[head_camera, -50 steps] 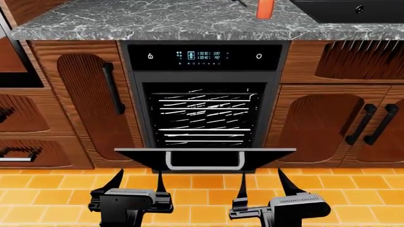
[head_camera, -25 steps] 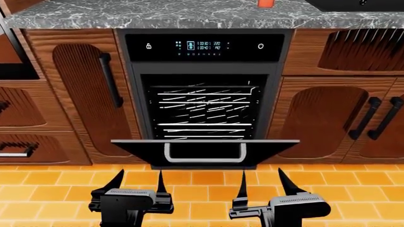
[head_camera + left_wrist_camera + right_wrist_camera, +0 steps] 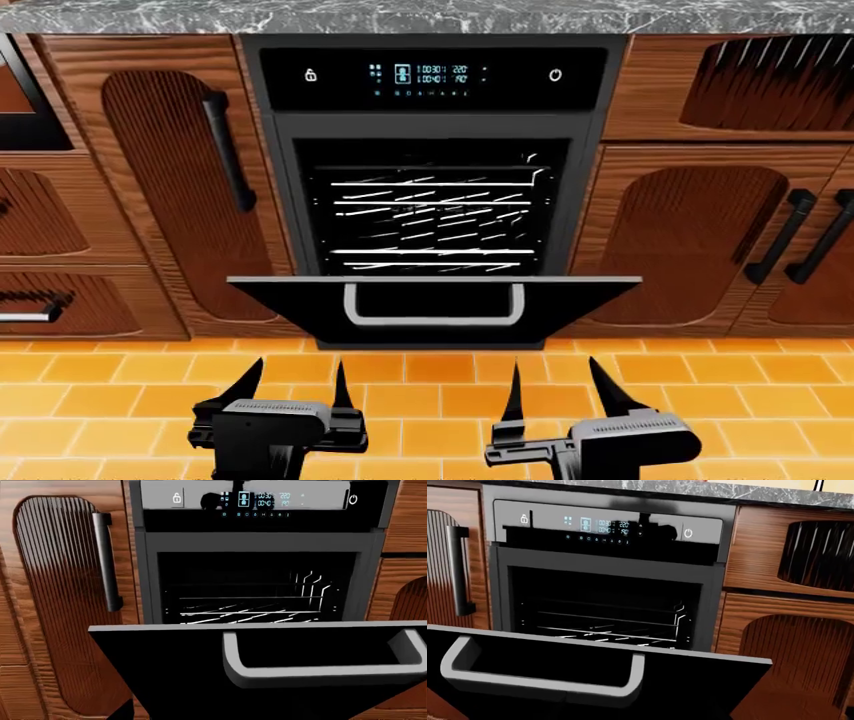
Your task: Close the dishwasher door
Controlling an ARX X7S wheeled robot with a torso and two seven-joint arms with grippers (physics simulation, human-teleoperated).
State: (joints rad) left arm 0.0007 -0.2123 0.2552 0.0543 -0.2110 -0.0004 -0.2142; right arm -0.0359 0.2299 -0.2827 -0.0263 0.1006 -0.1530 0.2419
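Dishwasher door (image 3: 434,300) hangs open in middle of head view, dropped flat toward you, grey handle (image 3: 433,305) on front. Racks (image 3: 424,225) show in dark opening above door. Lit panel (image 3: 427,75) across top. Your left gripper (image 3: 290,385) sits low left of frame, fingers spread, holding nothing. Your right gripper (image 3: 554,388) sits low right, fingers spread too, holding nothing. Both near door edge, not touching. Brown cabinet doors (image 3: 174,180) on each side. Orange tile floor (image 3: 427,370) under door.
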